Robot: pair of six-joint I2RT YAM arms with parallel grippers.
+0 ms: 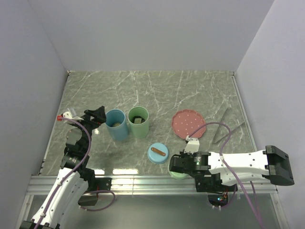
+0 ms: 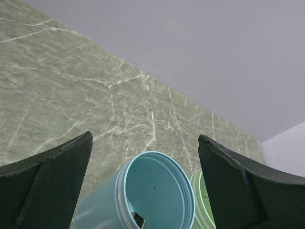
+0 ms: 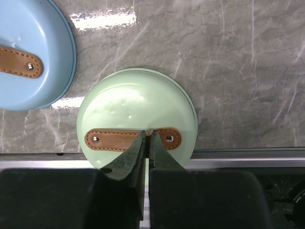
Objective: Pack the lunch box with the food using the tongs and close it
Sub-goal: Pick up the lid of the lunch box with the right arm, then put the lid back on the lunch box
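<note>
Quick look at where we are. Our right end effector [image 3: 147, 137] is squeezed shut, with its fingertips pinching the middle of the brown strap [image 3: 109, 139] on top of the green lid [image 3: 138, 107]. That lid sits flat on the desk [image 1: 190, 90] at the near edge, right up against the metal rail. From the top camera it's mostly hidden under the right arm. The blue lid [image 1: 158, 153] lies just to its left, not touching it, and has the same kind of brown strap.

Our left end effector [image 2: 144, 138] hangs wide open with nothing in it. It's held level just left of the blue tub [image 2: 152, 195], with the tub's mouth ahead of and below the two fingers. The green tub [image 1: 138, 122] stands upright just beside the blue one on its right. They look like they're touching or nearly so (we can't tell which from these angles).

The food: we can see a brownish piece down in the blue tub [image 1: 116, 124] and a dark piece in the green tub [image 1: 138, 120]. The left wrist view only catches a dark corner of something at the bottom of the blue tub, so we can't count pieces.

The tongs [image 1: 221, 126] lie on the desk out on the right side, just past the pink dotted plate [image 1: 189, 124] and close to the desk's right edge. Neither end effector is near them.
</note>
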